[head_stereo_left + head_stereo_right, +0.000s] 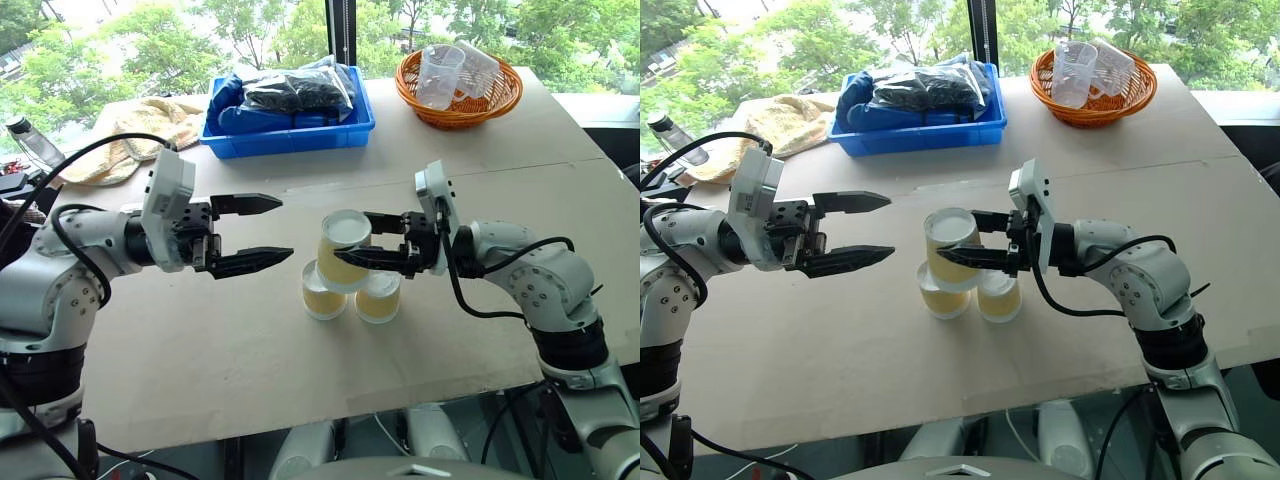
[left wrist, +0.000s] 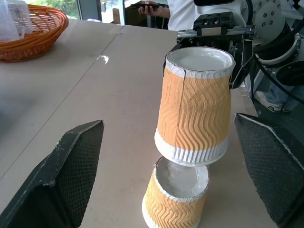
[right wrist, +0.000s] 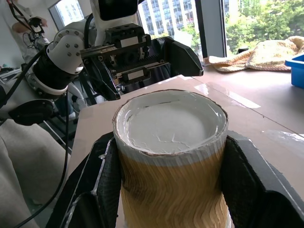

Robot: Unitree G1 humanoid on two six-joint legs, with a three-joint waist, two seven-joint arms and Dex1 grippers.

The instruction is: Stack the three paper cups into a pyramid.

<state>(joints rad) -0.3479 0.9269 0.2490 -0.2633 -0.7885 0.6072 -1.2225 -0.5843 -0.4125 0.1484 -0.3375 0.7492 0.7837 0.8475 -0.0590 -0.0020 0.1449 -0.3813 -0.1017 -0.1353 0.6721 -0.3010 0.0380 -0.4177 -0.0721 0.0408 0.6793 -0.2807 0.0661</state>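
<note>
Right gripper [image 1: 352, 245] clamps an inverted tapered paper cup [image 1: 340, 250], wavy-embossed tan wall, white base, above two matching cups [image 1: 323, 291] on matte board; left gripper [image 1: 262, 233] fingers wide, empty

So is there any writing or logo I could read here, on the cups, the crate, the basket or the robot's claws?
None can be read.
Three paper cups: plain wavy pattern, no print.
Blue crate, orange basket: no label visible.
Left claw, right claw: no legible markings.
</note>
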